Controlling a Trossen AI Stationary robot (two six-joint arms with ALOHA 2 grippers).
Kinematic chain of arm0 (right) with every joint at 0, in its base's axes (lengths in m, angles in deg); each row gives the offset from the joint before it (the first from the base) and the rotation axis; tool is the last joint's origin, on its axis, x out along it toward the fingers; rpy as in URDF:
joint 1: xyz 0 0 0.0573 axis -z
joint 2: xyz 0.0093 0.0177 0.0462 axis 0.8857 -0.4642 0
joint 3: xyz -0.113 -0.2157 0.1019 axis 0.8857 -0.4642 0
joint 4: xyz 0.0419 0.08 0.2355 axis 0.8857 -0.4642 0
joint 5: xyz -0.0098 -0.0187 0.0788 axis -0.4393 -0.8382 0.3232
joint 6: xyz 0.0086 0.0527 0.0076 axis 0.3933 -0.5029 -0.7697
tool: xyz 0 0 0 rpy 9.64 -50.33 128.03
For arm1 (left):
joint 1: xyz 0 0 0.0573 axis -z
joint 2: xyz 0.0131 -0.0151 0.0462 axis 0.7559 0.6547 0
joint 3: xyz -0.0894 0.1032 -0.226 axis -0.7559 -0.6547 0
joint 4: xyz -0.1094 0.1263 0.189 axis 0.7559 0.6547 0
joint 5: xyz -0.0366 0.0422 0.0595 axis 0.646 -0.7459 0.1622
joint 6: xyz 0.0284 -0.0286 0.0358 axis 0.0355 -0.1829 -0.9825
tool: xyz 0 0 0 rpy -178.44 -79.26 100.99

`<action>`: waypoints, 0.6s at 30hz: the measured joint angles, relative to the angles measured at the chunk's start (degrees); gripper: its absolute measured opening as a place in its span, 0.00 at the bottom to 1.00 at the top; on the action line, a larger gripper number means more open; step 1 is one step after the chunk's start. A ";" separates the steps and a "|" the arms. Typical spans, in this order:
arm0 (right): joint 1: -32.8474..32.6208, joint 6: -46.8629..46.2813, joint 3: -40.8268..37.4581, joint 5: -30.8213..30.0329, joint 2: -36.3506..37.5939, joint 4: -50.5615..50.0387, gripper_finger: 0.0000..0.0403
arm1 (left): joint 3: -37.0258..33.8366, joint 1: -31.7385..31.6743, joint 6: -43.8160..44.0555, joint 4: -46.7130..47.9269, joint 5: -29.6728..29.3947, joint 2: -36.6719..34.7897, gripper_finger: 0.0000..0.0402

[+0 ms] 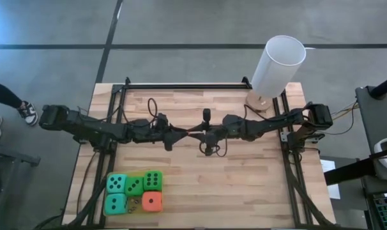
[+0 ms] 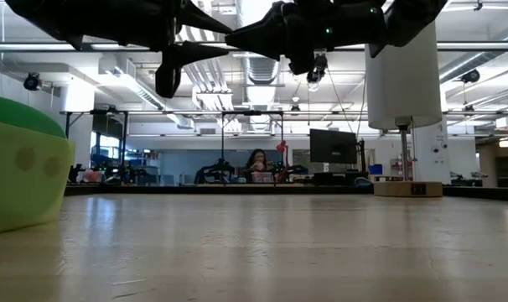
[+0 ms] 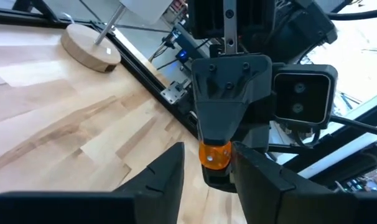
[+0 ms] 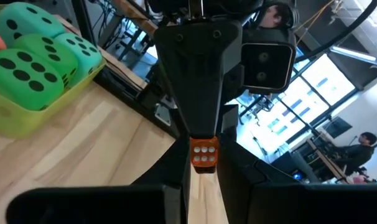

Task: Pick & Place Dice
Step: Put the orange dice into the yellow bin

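pale wood table (image 1: 244, 179), both arms stretched over its middle. the left gripper (image 1: 184, 133) and right gripper (image 1: 200, 134) meet tip to tip, raised above the surface. a tiny orange cube (image 4: 204, 154) with white pips sits right between the two tips; which gripper clamps it, i cannot tell. well apart from them, near the table's front left corner, the dice (image 1: 134, 191) lie packed together in a yellow-green tray (image 4: 27, 118): two teal, two green, one orange-red. at the far right corner stands a white cylinder (image 1: 278, 66).
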 joint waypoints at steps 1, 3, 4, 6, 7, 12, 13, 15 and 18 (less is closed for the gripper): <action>-0.13 0.12 0.00 0.18 0.00 0.06 0.12 | 0.00 0.00 0.00 -0.05 0.02 0.00 0.33; -0.17 0.10 -0.02 0.78 0.00 0.06 0.12 | 0.00 0.00 0.00 -0.36 0.25 0.00 0.32; -0.26 0.11 -0.02 0.88 0.00 0.16 0.12 | -0.03 0.00 0.00 -0.79 0.57 0.00 0.31; -0.34 0.10 -0.01 1.06 0.07 0.32 0.12 | -0.04 -0.02 -0.10 -1.75 1.63 0.00 0.30; -0.36 0.12 0.06 1.16 0.09 0.35 0.12 | -0.04 0.00 -0.14 -2.17 1.92 0.00 0.30; -0.40 0.31 0.51 1.73 0.09 0.13 0.12 | -0.04 -0.02 -0.28 -2.58 2.12 0.00 0.27; -0.40 0.32 0.59 1.73 0.09 0.16 0.12 | -0.04 -0.02 -0.27 -2.60 2.12 0.00 0.26; -0.40 0.26 0.61 2.09 0.09 0.85 0.12 | -0.04 0.00 -0.26 -3.06 2.18 0.06 0.25; -0.36 -0.13 0.61 3.73 0.09 2.07 0.12 | -0.04 0.00 -0.24 -3.69 2.38 0.09 0.24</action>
